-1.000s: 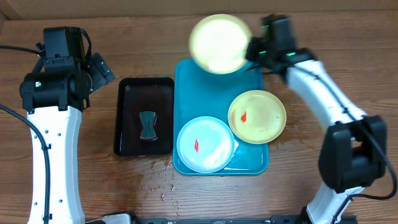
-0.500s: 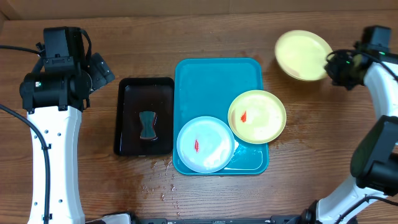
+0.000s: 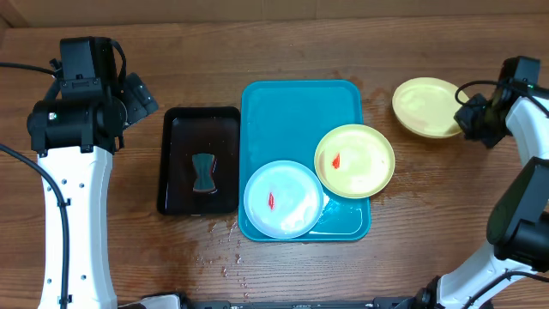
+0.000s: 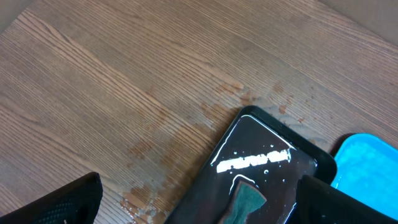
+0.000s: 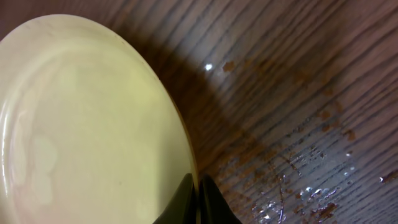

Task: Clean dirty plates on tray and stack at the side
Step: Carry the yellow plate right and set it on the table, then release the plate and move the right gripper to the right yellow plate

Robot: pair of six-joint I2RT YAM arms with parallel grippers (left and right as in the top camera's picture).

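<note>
Overhead, the right gripper (image 3: pixel 474 116) is pinched narrow on the right rim of a pale yellow plate (image 3: pixel 426 107). The plate is clean-faced and sits at the far right of the table (image 3: pixel 429 240), well apart from the teal tray (image 3: pixel 296 112). On that tray a second yellow plate (image 3: pixel 354 160) overhangs the right rim and a white plate (image 3: pixel 283 198) sits near-left, both red-smeared. Just left, a black tray (image 3: pixel 180 137) holds a sponge (image 3: pixel 203 172), and the left gripper (image 3: pixel 137 94) hangs beyond it, fingers wide.

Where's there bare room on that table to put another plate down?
Bare wood lies right of the teal tray, nearer than the clean plate the right gripper holds; also beyond the black tray. The teal tray's near half is crowded: smeared yellow plate, smeared white plate.
</note>
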